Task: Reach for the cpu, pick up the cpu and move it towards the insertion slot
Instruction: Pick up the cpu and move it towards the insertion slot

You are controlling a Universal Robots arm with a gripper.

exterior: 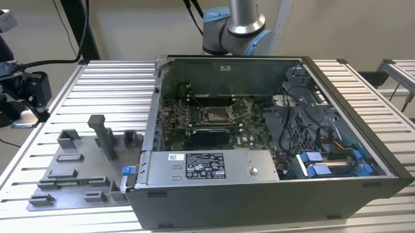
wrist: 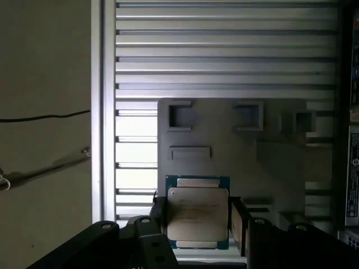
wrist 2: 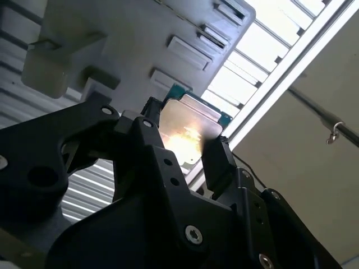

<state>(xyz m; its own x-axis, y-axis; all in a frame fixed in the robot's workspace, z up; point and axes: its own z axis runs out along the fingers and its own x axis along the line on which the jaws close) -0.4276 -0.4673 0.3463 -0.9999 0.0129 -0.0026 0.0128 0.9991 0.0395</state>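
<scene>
Starting at the exterior view's left, you have dark equipment (exterior: 29, 94) with a black cable at the tabletop's edge. Next comes the slatted aluminium tabletop (exterior: 104, 82) itself, pale and ribbed. The grey fixture plate (exterior: 71, 170) lies at the tabletop's near corner on that side, with blocks and a post standing up from it. Just beside the plate, further right, the open computer case (exterior: 259, 194) takes the middle of the tabletop. Inside it, on the green board, the insertion slot (exterior: 217, 115) shows its silver frame and dark centre. Beyond the case's far edge a robot arm's joint hangs against a beige wall (exterior: 143, 29). A second slatted table (exterior: 402, 73) stands at the right.

In the first wrist view your gripper (wrist: 199, 223) has the cpu (wrist: 197, 216) clamped between its fingers (wrist: 238, 224), which press on two opposite edges. The cpu hangs metal side up over the fixture plate, well apart from the insertion slot. Past the tabletop's side rail you see beige floor (wrist: 45, 67) with a thin cable (wrist: 45, 117) across it. In the second wrist view the cpu's top catches a bright glare.
</scene>
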